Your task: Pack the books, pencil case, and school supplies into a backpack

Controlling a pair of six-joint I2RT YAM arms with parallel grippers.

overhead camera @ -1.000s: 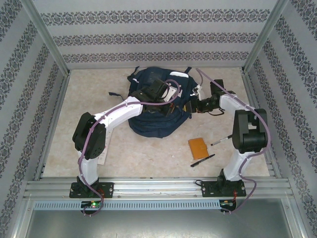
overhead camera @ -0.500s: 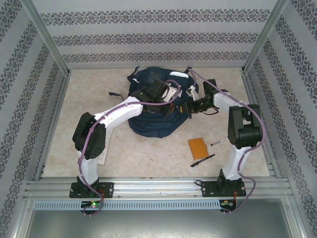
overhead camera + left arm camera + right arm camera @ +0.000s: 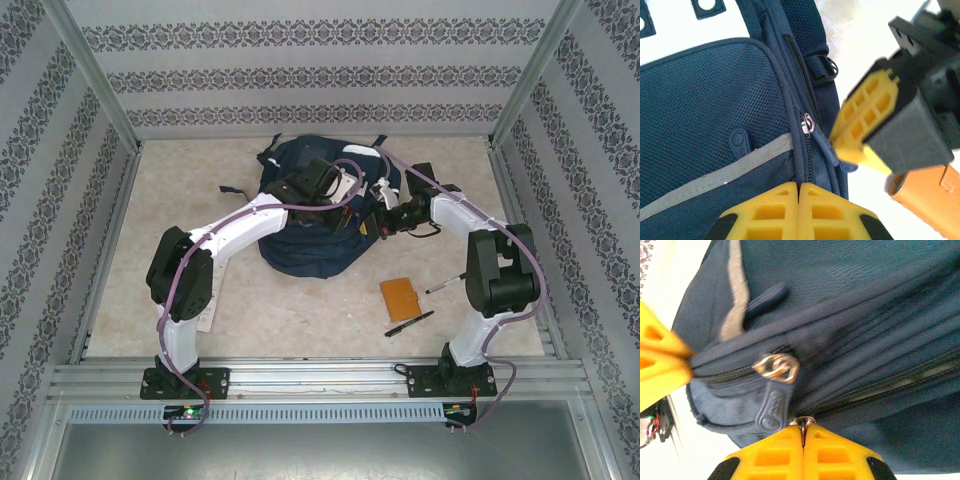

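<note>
Nothing packed that I saw: backpack (image 3: 310,240) zipped, left tool (image 3: 799,186) pinched its fabric, right tool (image 3: 803,430) gripped zipper pull (image 3: 804,420), pen (image 3: 410,323) left out.

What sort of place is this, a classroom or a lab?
Probably a robot test booth, not a classroom: two robot arms bolted to a metal rail, patterned wall panels boxing in the table, and a backpack staged on it.

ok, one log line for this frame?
left pincer: shut on backpack fabric | right pincer: shut on zipper pull | pen: loose on table
</note>
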